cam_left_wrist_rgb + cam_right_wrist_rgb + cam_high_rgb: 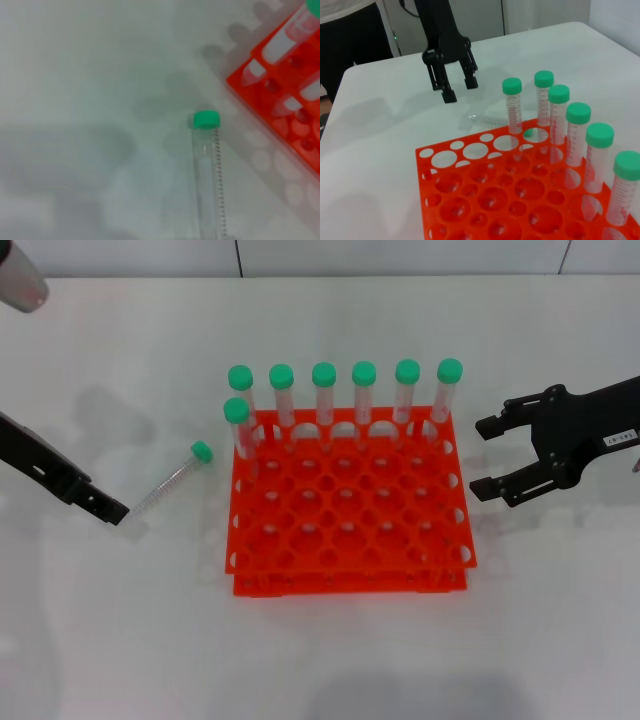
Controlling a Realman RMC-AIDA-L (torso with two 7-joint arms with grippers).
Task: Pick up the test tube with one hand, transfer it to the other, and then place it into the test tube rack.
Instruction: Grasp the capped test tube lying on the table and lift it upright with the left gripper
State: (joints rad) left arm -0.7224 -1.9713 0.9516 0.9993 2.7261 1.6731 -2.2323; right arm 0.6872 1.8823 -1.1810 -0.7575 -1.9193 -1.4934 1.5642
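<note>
Rack (350,510) sits nearest, about mid-counter, orange-red, two-tiered, grid of round holes. Seven green-capped tubes stand in it: six along the far row, one more in the next row at the left end (238,420). Rest of the holes empty

One loose tube (172,478) lies flat on the counter (120,640), just off the rack's left side, apart from it. Long axis diagonal: green cap toward the rack and the far edge, clear tip toward the near-left. Left wrist view shows it lying alone on bare counter, cap end nearer the rack corner

Left gripper (105,508) is just beside the tube's tip end, near-left of it, not touching as far as the head view shows. Right wrist view shows its two fingers (449,92) spread with a gap, holding nothing. So the tube lies toward the rack from the gripper, roughly in line with the tube's axis; judged, it needs to come over the mid-barrel and close across the axis

Right gripper (492,458) hangs off the rack's right side, open, empty, well apart from the loose tube with the rack between. Left arm is clearly the nearer one

Count: one rack, eight tubes (seven standing, one lying), two grippers
</note>
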